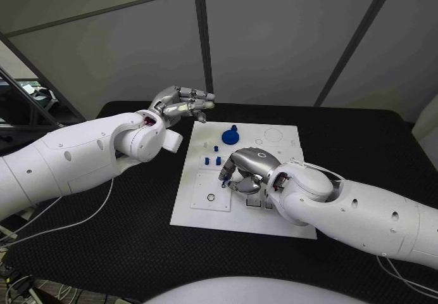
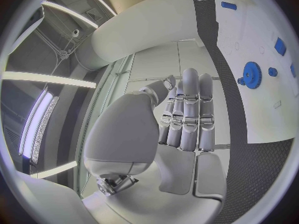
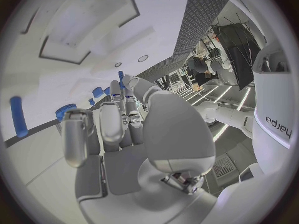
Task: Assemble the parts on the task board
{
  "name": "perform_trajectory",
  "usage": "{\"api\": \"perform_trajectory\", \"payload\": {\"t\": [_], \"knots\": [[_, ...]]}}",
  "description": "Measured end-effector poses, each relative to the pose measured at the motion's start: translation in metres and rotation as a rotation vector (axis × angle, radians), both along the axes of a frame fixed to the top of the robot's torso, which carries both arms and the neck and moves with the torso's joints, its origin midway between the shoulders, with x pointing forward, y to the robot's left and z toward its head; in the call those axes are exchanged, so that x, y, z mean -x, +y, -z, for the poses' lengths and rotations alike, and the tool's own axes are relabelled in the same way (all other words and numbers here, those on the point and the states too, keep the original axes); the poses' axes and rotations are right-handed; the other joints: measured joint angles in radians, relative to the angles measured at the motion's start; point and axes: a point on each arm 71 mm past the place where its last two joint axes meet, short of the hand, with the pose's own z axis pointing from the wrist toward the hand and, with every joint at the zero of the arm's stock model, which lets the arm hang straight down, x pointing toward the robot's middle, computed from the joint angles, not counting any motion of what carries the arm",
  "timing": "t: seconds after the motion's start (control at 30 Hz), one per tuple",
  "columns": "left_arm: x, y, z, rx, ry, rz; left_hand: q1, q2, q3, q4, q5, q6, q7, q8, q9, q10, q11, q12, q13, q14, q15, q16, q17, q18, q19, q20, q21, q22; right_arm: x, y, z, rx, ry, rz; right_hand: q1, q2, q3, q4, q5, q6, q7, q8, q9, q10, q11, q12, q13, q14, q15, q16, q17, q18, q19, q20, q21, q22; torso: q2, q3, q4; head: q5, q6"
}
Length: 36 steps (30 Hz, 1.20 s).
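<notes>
The white task board [image 1: 202, 214] lies in the middle of the black table. A blue gear [image 1: 231, 135] stands near its far edge, with small blue pegs [image 1: 217, 149] just in front of it. My right hand [image 1: 246, 167] hovers low over the board's middle, fingers pointing down, and pinches a thin blue pin [image 3: 120, 76] between thumb and fingertip. My left hand [image 1: 183, 101] is raised off the board's far left corner, fingers held together and straight [image 2: 188, 115], holding nothing. The left wrist view shows the gear [image 2: 251, 74] beside it.
The board has a round hole [image 1: 211, 197] at its near left and grey recesses [image 1: 258, 201] by my right wrist. Another blue peg [image 3: 19, 115] lies on the board near my right hand. Cables [image 1: 55, 221] trail off the table's left side.
</notes>
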Motion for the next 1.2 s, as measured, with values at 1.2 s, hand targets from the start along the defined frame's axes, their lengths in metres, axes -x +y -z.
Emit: {"api": "perform_trajectory", "payload": {"t": [1.2], "knots": [[0.000,-0.002,0.002,0.005,0.010,0.019,-0.005,0.005,0.000,0.000,0.000,0.000,0.000,0.000,0.000,0.000,0.000,0.000,0.002,-0.003,0.003,-0.004,-0.002,0.000,0.000,0.000,-0.008,-0.002,0.002,0.009,0.014,0.071,-0.003,-0.018,-0.064,-0.032,-0.014,-0.011,-0.010,-0.040,0.017,-0.010,-0.012,-0.073,0.024,-0.001,-0.024,0.001,0.011,-0.023,-0.036,0.000,0.000,0.000,-0.024,0.000,-0.001,-0.0004,-0.0012,0.014,-0.014]]}}
